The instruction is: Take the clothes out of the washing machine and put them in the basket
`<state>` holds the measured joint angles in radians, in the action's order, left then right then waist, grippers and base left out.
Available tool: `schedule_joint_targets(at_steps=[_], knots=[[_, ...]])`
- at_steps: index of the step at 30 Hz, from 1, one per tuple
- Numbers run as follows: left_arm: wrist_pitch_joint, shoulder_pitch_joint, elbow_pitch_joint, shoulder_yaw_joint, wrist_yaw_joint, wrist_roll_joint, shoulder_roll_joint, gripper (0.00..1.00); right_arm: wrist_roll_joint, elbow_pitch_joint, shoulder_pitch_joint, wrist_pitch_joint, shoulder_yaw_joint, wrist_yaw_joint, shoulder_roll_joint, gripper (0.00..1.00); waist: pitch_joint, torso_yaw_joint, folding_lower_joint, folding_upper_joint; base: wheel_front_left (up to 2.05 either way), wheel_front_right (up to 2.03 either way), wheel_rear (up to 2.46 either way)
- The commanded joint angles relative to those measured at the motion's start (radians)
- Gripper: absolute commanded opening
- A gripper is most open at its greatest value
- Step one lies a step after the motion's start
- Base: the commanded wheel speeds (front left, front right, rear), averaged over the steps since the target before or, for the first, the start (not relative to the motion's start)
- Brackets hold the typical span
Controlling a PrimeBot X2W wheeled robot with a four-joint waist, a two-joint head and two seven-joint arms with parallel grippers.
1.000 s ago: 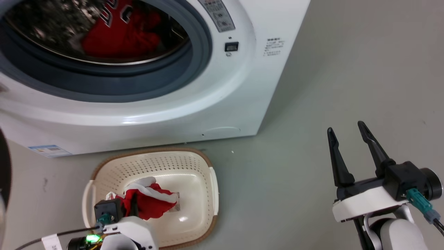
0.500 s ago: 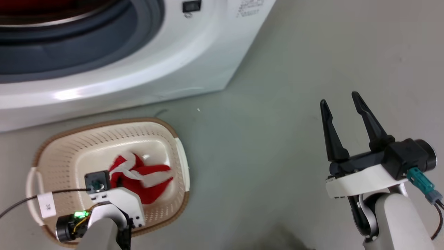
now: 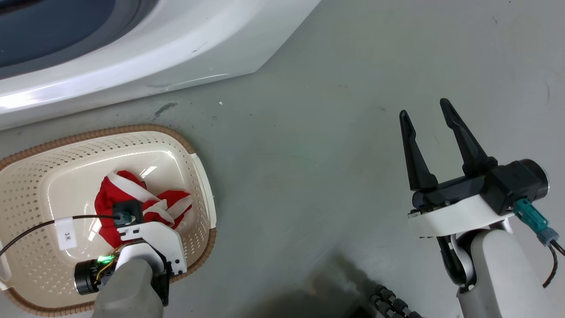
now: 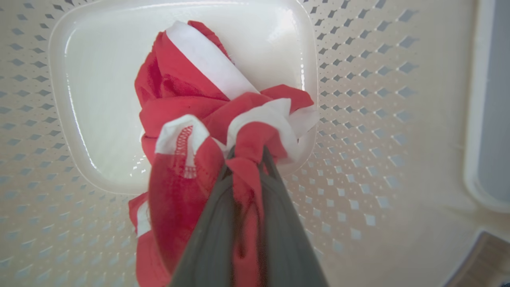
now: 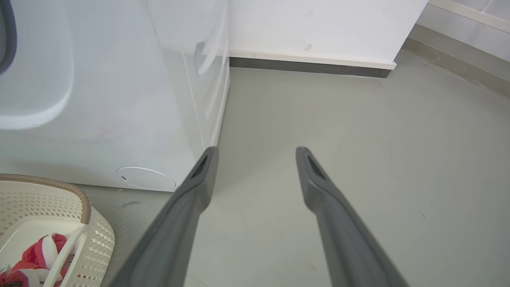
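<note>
One red garment point(image 4: 179, 99), white-striped, bunched in basket point(image 3: 31, 176) | left jaws pinch it | right jaws wide

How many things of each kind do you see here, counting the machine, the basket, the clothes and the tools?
Washing machine: 1
Basket: 1
Red garment: 1 bundle
Tools: 2, left tool shut on the garment, right tool open
Total: 5

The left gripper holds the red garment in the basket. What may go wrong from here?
1. The garment is pinched in the left gripper and bunched around it, so it may cling when the jaws open and ride back out of the basket as the arm lifts.
2. The basket looks light; a snagged lift might drag or tip it.
</note>
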<state>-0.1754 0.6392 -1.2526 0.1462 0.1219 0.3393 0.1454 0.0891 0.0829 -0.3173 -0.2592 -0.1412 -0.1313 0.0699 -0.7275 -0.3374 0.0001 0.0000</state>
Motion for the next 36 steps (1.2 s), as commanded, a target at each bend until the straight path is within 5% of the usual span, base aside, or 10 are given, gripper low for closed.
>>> schedule_joint_targets(at_steps=[1,3,6,7,21,36], knots=[[0.005,0.013,-0.008,0.0,0.002,0.004,-0.004,0.0,0.007,0.004,-0.019,-0.006,-0.002,0.001,0.001,1.0,0.003,0.001,-0.0001,0.0,0.0,0.0,0.0],[0.012,0.013,-0.015,0.004,0.001,0.006,-0.011,0.02,0.008,0.012,-0.019,-0.006,-0.002,0.001,0.001,1.0,0.015,0.002,-0.0001,0.0,0.0,0.0,0.0],[0.023,-0.003,-0.023,0.009,-0.005,0.01,-0.018,0.88,0.005,0.017,-0.018,-0.007,0.003,0.001,0.001,1.0,0.046,0.006,-0.0001,0.0,0.0,0.0,0.0],[0.024,-0.012,-0.025,0.01,-0.007,0.012,-0.02,1.0,0.003,0.018,-0.013,-0.007,0.005,0.001,0.0,1.0,0.061,0.009,-0.0001,0.0,0.0,0.0,0.0],[-0.089,-0.153,0.031,-0.012,-0.053,0.061,-0.079,1.0,-0.048,0.03,0.096,0.002,0.045,0.001,-0.006,1.0,0.334,0.137,-0.0001,0.0,0.0,0.0,0.0],[-0.09,-0.394,0.597,-0.086,-0.033,-0.048,-0.095,1.0,-0.093,-0.059,0.228,0.091,0.088,0.001,-0.015,1.0,0.497,0.269,-0.0001,0.0,0.0,0.0,0.0]])
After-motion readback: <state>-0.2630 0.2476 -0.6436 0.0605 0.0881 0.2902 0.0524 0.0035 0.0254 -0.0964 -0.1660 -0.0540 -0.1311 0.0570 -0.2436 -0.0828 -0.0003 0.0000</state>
